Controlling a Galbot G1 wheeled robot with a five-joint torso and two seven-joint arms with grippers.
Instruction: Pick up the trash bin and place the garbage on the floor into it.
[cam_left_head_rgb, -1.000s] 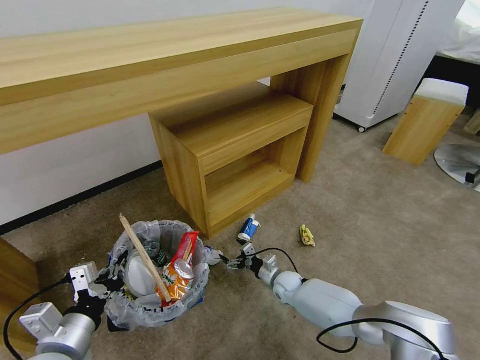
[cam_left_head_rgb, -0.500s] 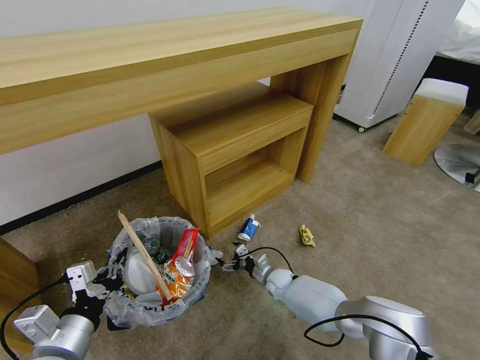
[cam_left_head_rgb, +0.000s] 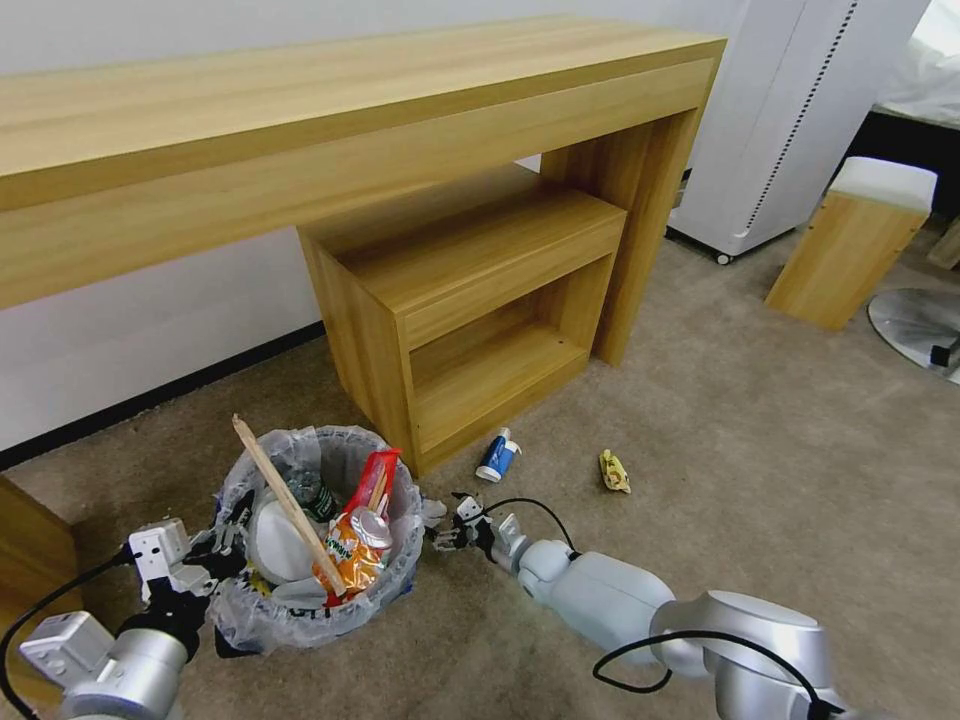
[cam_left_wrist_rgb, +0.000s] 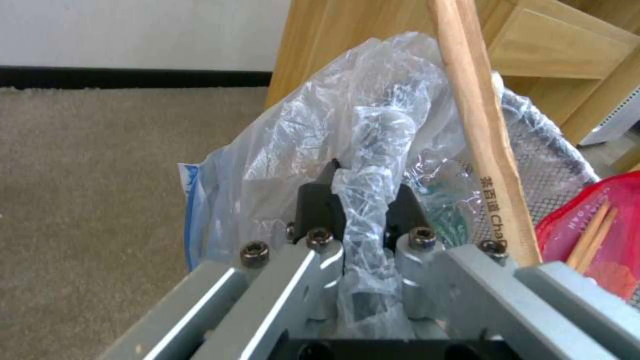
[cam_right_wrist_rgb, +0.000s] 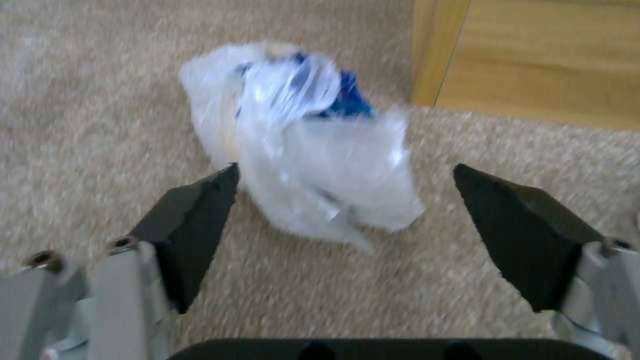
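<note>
The trash bin (cam_left_head_rgb: 318, 545), lifted off the floor (cam_left_head_rgb: 760, 440) in front of the wooden cabinet (cam_left_head_rgb: 470, 310), is held steady at its bagged rim by the clamped left gripper (cam_left_wrist_rgb: 363, 200), so that the crumpled wrapper (cam_right_wrist_rgb: 307, 140) beside it can be taken between the spread jaws of the right gripper (cam_right_wrist_rgb: 343, 220).

Bright, even room light; soft shadows; head view edge-warped; right wrist view motion-blurred

A crinkled, glossy translucent plastic bag (cam_left_wrist_rgb: 373, 130) is seen lining the dark mesh trash bin (cam_left_head_rgb: 395, 575); the wooden stick (cam_left_wrist_rgb: 477, 125) looks smooth, the carpet (cam_left_head_rgb: 760, 430) matt and short-piled.
</note>
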